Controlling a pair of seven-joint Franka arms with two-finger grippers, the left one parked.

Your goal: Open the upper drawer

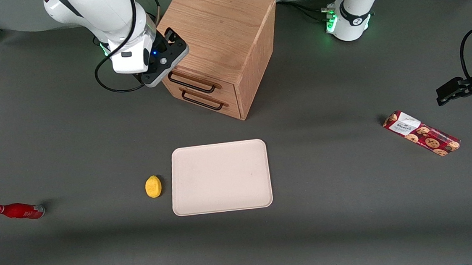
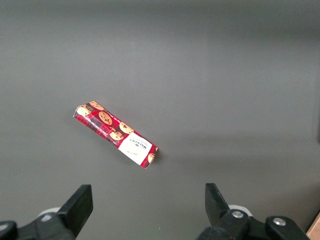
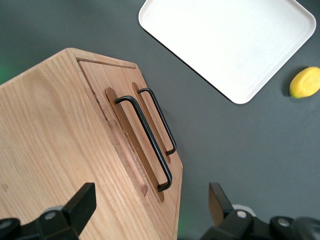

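Note:
The oak cabinet (image 1: 219, 32) stands at the back of the table, both drawers shut flush. The upper drawer (image 1: 198, 78) has a long thin black bar handle (image 1: 192, 82), just above the bottom drawer's matching handle (image 1: 202, 101). My right gripper (image 1: 175, 42) hovers over the cabinet's top front corner at the working arm's end, above the upper handle and not touching it. In the right wrist view the gripper (image 3: 150, 202) is open and empty, with the upper handle (image 3: 145, 142) between and ahead of its fingers and the lower handle (image 3: 160, 120) beside it.
A white tray (image 1: 221, 177) (image 3: 230, 40) lies in front of the cabinet, nearer the front camera, with a lemon (image 1: 153, 186) (image 3: 305, 82) beside it. A red bottle (image 1: 18, 211) lies toward the working arm's end. A cookie box (image 1: 421, 133) (image 2: 116, 135) lies toward the parked arm's end.

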